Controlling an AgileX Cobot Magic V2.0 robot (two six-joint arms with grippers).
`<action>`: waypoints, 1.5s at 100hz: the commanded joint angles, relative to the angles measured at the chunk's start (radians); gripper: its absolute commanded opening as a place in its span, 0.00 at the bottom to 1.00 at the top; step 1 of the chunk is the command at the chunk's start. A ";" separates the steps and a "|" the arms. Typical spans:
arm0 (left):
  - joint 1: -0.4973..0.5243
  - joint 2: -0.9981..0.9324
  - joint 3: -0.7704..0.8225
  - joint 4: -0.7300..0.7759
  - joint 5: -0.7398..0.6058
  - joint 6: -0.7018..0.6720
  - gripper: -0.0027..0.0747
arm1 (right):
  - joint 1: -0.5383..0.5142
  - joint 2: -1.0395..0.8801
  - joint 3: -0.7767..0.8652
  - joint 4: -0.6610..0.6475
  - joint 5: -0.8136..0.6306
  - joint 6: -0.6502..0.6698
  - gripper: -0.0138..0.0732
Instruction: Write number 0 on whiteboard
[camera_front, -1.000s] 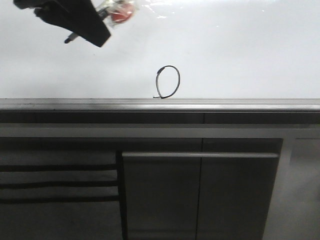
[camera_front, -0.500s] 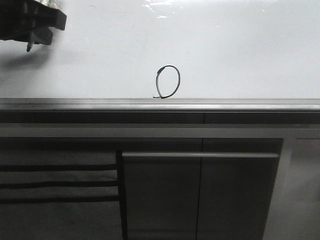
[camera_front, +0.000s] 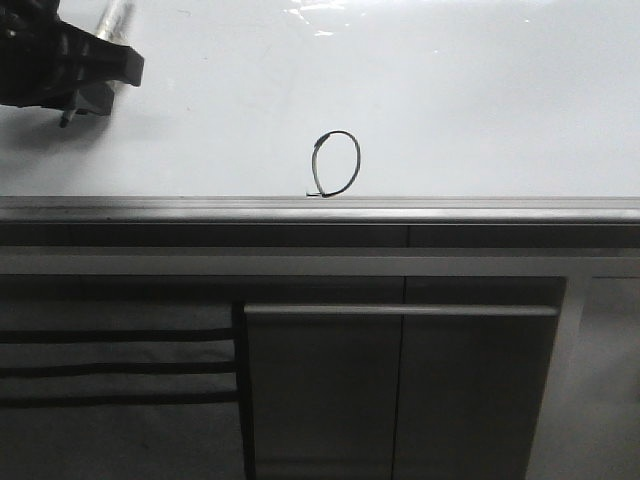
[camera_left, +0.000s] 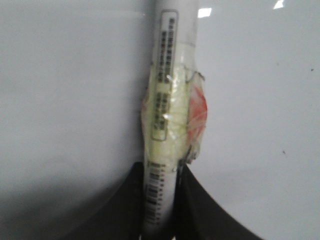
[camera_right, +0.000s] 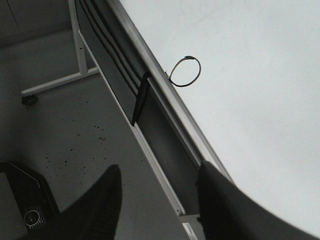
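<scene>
With the thin black oval 0 (camera_front: 337, 163) closed on the glossy white whiteboard (camera_front: 480, 100), your left tool (camera_left: 159, 192), clamping the taped white marker (camera_left: 170, 100), only needs parking; right tool (camera_right: 155, 200) gapes empty.

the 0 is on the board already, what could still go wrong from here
The marker pen is clamped in the left gripper close over the whiteboard; a dip could leave a stray mark. The number 0 sits right at the board's lower frame edge, so a pass there might smear it. The right gripper hangs open off the board, low risk.
</scene>
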 joint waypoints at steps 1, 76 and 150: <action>0.004 -0.030 -0.025 -0.012 -0.029 -0.008 0.21 | -0.008 -0.016 -0.021 0.045 -0.038 0.001 0.52; 0.046 -0.451 -0.036 0.331 0.570 -0.157 0.46 | -0.008 -0.034 -0.088 -0.364 0.116 0.718 0.52; 0.249 -1.022 0.431 0.742 0.143 -0.688 0.09 | -0.008 -0.474 0.629 -0.370 -0.828 0.849 0.08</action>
